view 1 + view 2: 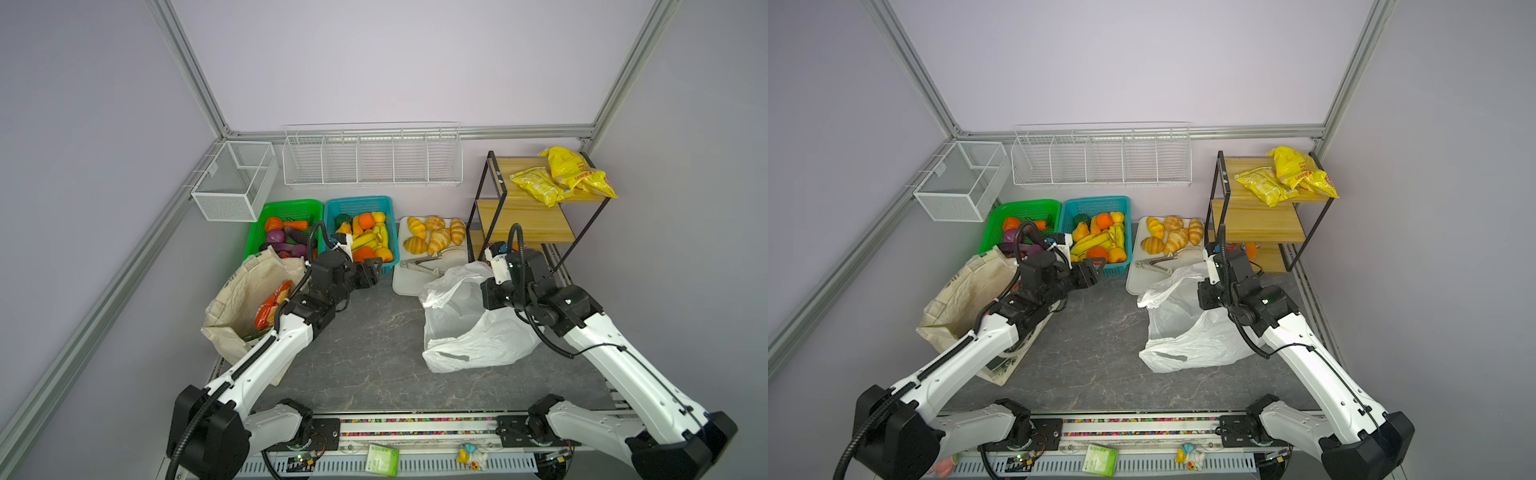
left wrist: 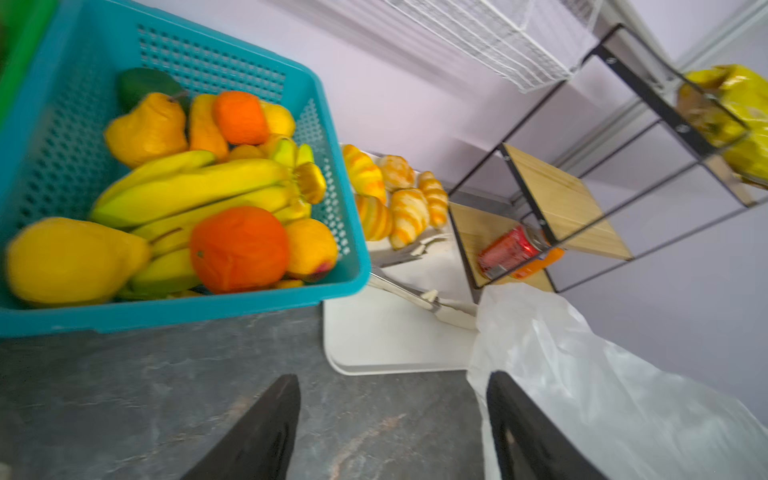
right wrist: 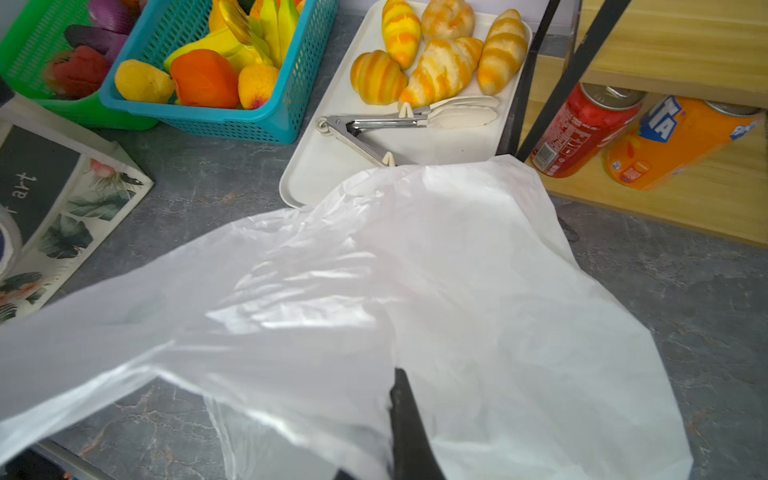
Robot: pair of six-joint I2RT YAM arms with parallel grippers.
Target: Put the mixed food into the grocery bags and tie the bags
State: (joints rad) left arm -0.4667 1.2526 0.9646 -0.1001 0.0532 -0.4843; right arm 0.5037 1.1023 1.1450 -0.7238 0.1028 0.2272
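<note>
Dark grey marbled bench (image 1: 374, 340) beneath both tools, bare between them. Pale lilac walls on three sides, edged in aluminium rail.

Left tool (image 2: 392, 380): released, fingers spread, nothing between them, poised over bare bench. Behind it, alongside its own arm, the canvas tote (image 1: 245, 299): slumped, mouth gaping upward, long axis running from the bench's front edge toward the baskets. Inside, a red snack packet (image 1: 272, 305) on end, long axis roughly in line with the tote's. Just ahead of the fingertips, the teal basket (image 2: 166, 316), heaped with toy fruit. Nearest the tool, an orange toy fruit (image 2: 239, 249); behind that, bananas (image 2: 195, 187) lying crosswise. Beside the teal one, beyond the tote, a green basket (image 1: 291, 204) holding purple and orange vegetables.

Right tool (image 3: 399, 374): clenched on the upper edge of the plastic bag (image 1: 465, 328), holding that edge clear of the bench. Bag draped from the grip down toward the front edge, long axis that way, mouth gaping toward the left tool. Just beyond, a white tray (image 1: 409, 282) with tongs (image 1: 422, 264), then croissants (image 1: 436, 237). On the tool's outer side, a wood-and-wire shelf unit (image 1: 528, 208): a red can (image 3: 582, 129) and an orange can (image 3: 681, 137) lying on the lowest board, yellow packets (image 1: 561, 174) on top.

Farthest off, a white wire rack (image 1: 372, 160) on the back wall and a mesh basket (image 1: 232, 183) on the left wall.
</note>
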